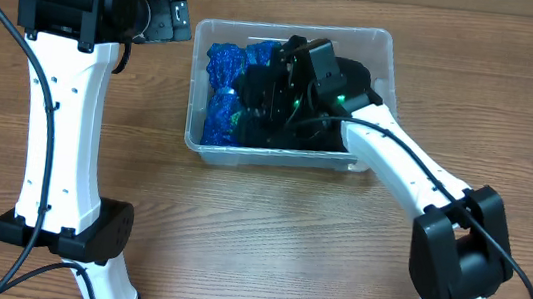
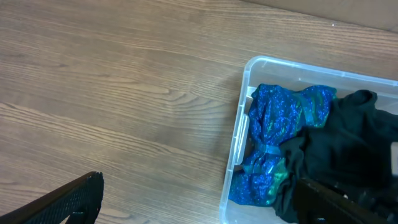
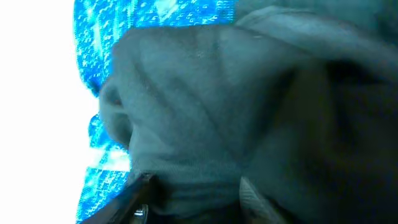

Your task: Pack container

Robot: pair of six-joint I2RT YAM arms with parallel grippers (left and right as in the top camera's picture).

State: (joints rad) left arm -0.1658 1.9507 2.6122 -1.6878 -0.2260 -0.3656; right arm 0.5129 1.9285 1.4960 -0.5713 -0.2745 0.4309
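- container (image 1: 193, 111): clear bin on the desk (image 1: 267, 230), at the far middle, just right of the left pincer (image 2: 202, 200); it holds a blue sparkly garment (image 1: 222, 84) against its left wall and a black garment (image 1: 257, 103) beside it.
- right pincer (image 3: 196, 198): down inside the bin, buried in black cloth; i cannot tell whether it pinches the cloth or only presses on it.
- left pincer: spread wide, empty, above bare desk outside the bin's left wall.
- risk 1: cloth caught on the right fingers (image 3: 142, 198) likely rides up and out on withdrawal.
- risk 2: nothing steadies the bin, so a sideways push probably slides or tips it.
- risk 3: black cloth looks heaped and may spill over the rim.
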